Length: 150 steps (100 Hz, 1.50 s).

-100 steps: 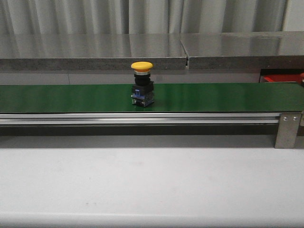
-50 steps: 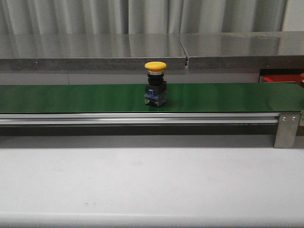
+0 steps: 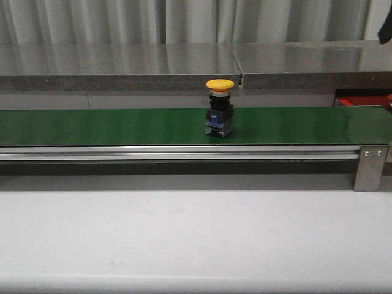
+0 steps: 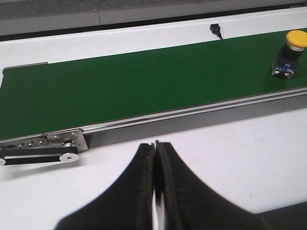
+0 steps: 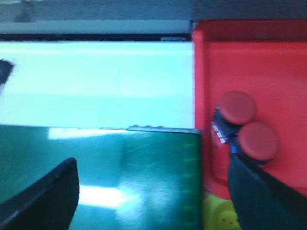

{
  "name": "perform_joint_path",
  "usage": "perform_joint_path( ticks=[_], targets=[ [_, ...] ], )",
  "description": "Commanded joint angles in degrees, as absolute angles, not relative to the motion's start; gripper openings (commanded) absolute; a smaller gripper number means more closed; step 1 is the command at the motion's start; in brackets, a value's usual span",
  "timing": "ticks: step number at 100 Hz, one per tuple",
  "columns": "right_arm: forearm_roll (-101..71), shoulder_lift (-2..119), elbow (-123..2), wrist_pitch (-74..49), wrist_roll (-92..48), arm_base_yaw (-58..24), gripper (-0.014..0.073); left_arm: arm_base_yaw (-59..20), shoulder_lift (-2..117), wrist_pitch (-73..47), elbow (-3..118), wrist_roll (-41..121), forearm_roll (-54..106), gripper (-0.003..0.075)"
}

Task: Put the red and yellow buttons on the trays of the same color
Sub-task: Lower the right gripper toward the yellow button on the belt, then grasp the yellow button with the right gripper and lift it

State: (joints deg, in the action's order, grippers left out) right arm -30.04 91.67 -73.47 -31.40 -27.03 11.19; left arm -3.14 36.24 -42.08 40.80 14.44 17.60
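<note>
Yellow button (image 3: pixel 219 108) upright on green conveyor belt (image 3: pixel 110 125), 1 o'clock of belt centre. Left gripper (image 4: pixel 154 158) pressed together, empty. Right gripper (image 5: pixel 153 191) spread above red tray (image 5: pixel 249 62) holding two red buttons (image 5: pixel 247 122).

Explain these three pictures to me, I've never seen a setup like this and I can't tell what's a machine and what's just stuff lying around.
It is a two-armed robot sorting push buttons by colour. The front view looks forward over a white table at a green conveyor belt, where a yellow button stands upright. The other two pictures come from cameras on the wrists. The left gripper is shut and holds nothing. The right gripper is open and empty, above the belt's end beside a red tray with two red buttons in it. A bit of yellow shows below that tray.
</note>
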Motion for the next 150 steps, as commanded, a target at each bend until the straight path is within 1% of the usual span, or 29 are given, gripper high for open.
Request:
perform_joint_path(
  ticks=[1,16,29,46,67,80,97,104,113,115,118,123,128,137,142,150],
  targets=[
    [-30.4,87.8,-74.8,-33.8,-28.3,8.6,0.0624,-3.6,36.1,-38.5,42.4,14.4,18.6,-0.002],
    [-30.4,87.3,-74.8,-39.8,-28.9,3.4,0.0624,-3.6,36.1,-38.5,42.4,14.4,18.6,-0.002],
    [-30.4,87.4,-74.8,-41.9,-30.3,-0.7,0.0624,-3.6,36.1,-38.5,42.4,14.4,18.6,-0.002],
    [-30.4,88.2,-74.8,-41.3,-34.3,-6.1,0.0624,-3.6,36.1,-38.5,42.4,14.4,18.6,-0.002],
    [-30.6,91.7,-76.4,-40.4,-36.5,-10.9,0.0624,-3.6,36.1,-38.5,42.4,14.4,18.6,-0.002],
    [-30.8,94.0,-78.3,-38.5,-36.5,-12.6,0.0624,-3.6,36.1,-38.5,42.4,14.4,18.6,-0.002],
    [-31.0,97.4,-79.2,-35.8,-36.5,-12.7,0.0617,-3.6,36.1,-38.5,42.4,14.4,18.6,-0.002],
    [-31.0,98.3,-79.2,-35.4,-36.7,-12.7,0.0554,-3.6,36.1,-38.5,42.4,14.4,18.6,-0.002],
    [-31.0,98.9,-79.2,-34.7,-36.7,-12.7,0.0388,-3.6,36.1,-38.5,42.4,14.4,18.6,-0.002],
    [-31.0,99.0,-79.2,-34.5,-36.7,-12.7,0.0332,-3.6,36.1,-38.5,42.4,14.4,18.6,-0.002],
    [-31.0,99.0,-79.2,-34.0,-36.7,-12.7,0.029,-3.6,36.1,-38.5,42.4,14.4,18.6,-0.002],
    [-31.0,99.0,-79.2,-33.5,-36.7,-12.7,0.0195,-3.6,36.1,-38.5,42.4,14.4,18.6,-0.002],
    [-31.0,99.0,-79.2,-33.1,-36.7,-12.7,0.0135,-3.6,36.1,-38.5,42.4,14.4,18.6,-0.002],
    [-31.0,98.5,-79.2,-32.9,-36.7,-12.7,0.0073,-3.6,36.1,-38.5,42.4,14.4,18.6,-0.002],
    [-31.0,97.9,-79.1,-32.8,-36.7,-12.6,0.0059,-3.6,36.1,-38.5,42.4,14.4,18.6,-0.002],
    [-31.0,96.0,-78.3,-31.8,-36.7,-12.5,0.0059,-3.6,36.1,-38.5,42.4,14.4,18.6,-0.002]
  ],
)
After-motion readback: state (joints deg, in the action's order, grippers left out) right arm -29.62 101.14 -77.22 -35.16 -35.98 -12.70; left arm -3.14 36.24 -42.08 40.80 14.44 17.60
